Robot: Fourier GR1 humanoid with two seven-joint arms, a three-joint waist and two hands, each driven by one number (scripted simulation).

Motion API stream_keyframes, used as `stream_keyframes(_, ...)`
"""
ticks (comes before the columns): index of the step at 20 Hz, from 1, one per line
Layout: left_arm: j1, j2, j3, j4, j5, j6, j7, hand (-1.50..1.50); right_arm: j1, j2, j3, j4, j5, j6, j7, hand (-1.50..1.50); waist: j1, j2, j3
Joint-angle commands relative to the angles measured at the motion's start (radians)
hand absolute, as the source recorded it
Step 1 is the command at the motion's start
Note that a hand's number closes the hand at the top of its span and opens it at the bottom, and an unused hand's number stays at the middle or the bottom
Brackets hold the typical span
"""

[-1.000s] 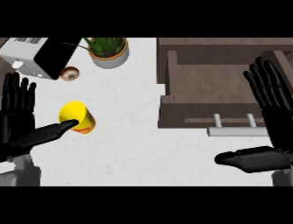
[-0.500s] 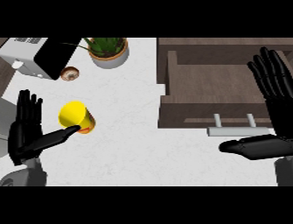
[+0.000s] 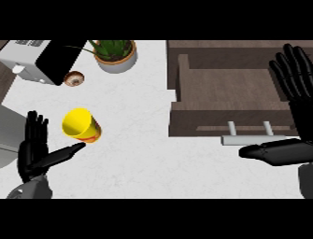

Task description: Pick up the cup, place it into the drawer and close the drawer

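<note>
L hand [image 3: 33, 151]: at lower left of the counter [image 3: 138, 130], palm down-facing, fingers straight and pointing away from the robot, thumb stuck out to the right toward the cup [image 3: 81, 124]. Fingers apart, holding nothing. Thumb tip sits just below-left of the cup base; can't tell if it touches.

R hand [image 3: 303, 112]: at right edge, over the drawer [image 3: 228, 88] side, fingers long and straight, pointing up-left, thumb stretched out leftward below the drawer handle [image 3: 250, 134]. Spread too, nothing in it.

Vs. 0.5 s ago: L hand about same spot, thumb still aimed at cup, slightly farther from cup. Vs. 1.0 s ago: L hand has dropped lower and shows smaller; back then it stood taller beside the cup. R hand nearly unchanged in pose. Cup hasn't moved.

Cup: yellow, w/ a red-orange band low on the side, mouth seen from above, leaning a bit in view. Stands on white counter, left of centre, well apart from the drawer.

Drawer: dark wood, pulled open, inside bare, pale bar handle on its front.

Also on counter, far side: toaster [image 3: 38, 60], potted plant [image 3: 116, 55], small brown round item [image 3: 74, 78] between them.
</note>
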Motion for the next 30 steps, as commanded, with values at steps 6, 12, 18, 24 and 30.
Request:
stream_keyframes(6,-0.131,0.072,0.078,0.482,0.018,-0.078,-0.319,-1.50,0.004,0.027,0.008,0.021,0.036,-0.006,-0.032,-1.50,-0.005,0.003,-0.001)
stream_keyframes(12,-0.265,0.095,0.109,0.717,0.021,-0.077,-0.483,-1.50,-0.050,-0.012,-0.043,0.004,-0.018,0.016,0.030,-1.50,-0.012,0.005,-0.002)
stream_keyframes(18,-0.289,0.082,0.106,0.821,-0.001,-0.068,-0.607,-1.50,-0.092,-0.004,-0.027,-0.014,-0.025,0.005,0.087,-1.50,-0.018,0.008,-0.003)
stream_keyframes(24,-0.332,0.130,0.103,0.864,-0.003,-0.106,-0.585,-1.50,-0.007,-0.017,-0.041,-0.016,-0.042,0.060,0.033,-1.50,-0.022,0.009,-0.003)
stream_keyframes(30,-0.346,0.094,0.102,0.878,-0.006,-0.130,-0.616,-1.50,-0.035,0.021,-0.006,0.037,0.020,0.027,-0.020,-1.50,-0.026,0.014,-0.004)
